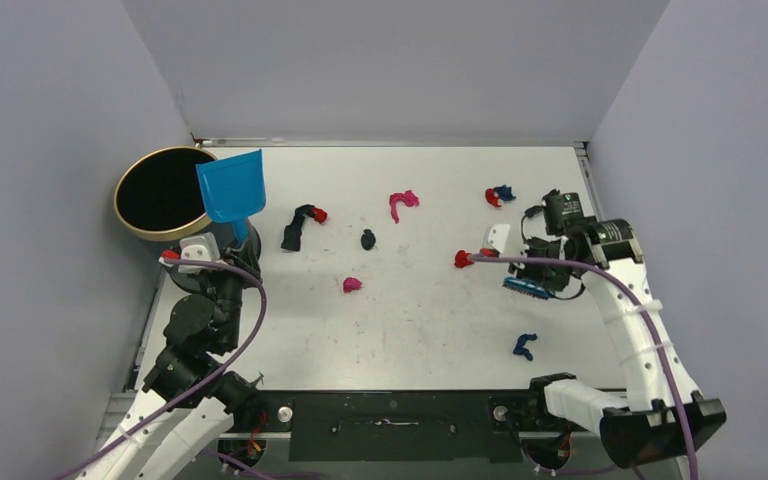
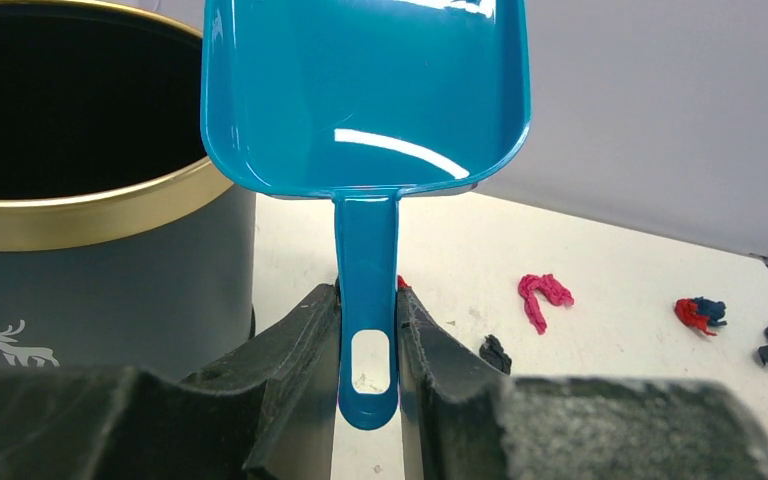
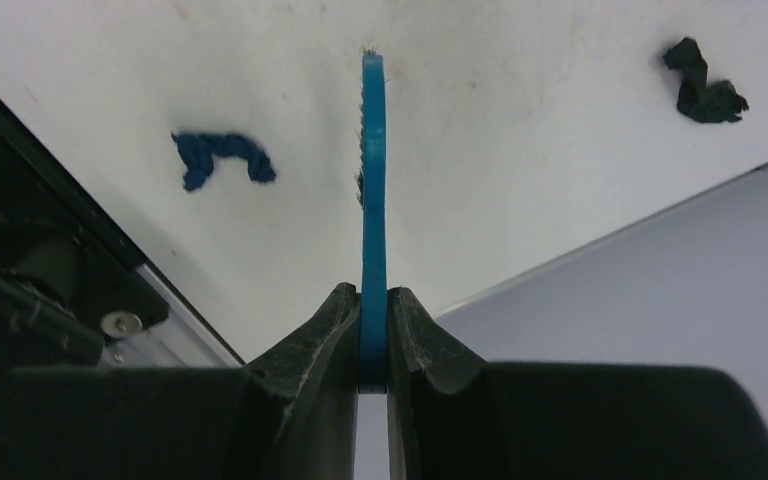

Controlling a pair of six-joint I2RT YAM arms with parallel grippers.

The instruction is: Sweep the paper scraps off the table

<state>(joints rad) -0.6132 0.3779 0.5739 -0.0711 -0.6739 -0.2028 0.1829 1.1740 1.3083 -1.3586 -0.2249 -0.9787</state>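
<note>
My left gripper (image 1: 238, 240) (image 2: 368, 330) is shut on the handle of the blue dustpan (image 1: 232, 186) (image 2: 360, 90) and holds it raised beside the bin. My right gripper (image 1: 550, 272) (image 3: 373, 320) is shut on the blue brush (image 1: 532, 288) (image 3: 373, 180) above the white table (image 1: 420, 330). Several paper scraps lie scattered on the table: a black strip (image 1: 295, 228), a black bit (image 1: 368, 239), a magenta one (image 1: 402, 202) (image 2: 542, 296), a red and blue pair (image 1: 498, 195) (image 2: 698, 312), a red one (image 1: 463, 259), a pink one (image 1: 352, 285) and a dark blue one (image 1: 524, 346) (image 3: 222, 158).
A black bin with a gold rim (image 1: 163, 192) (image 2: 70, 215) stands at the table's far left corner, right by the dustpan. Pale grey walls close the back and both sides. The metal rail (image 1: 400, 410) runs along the far edge.
</note>
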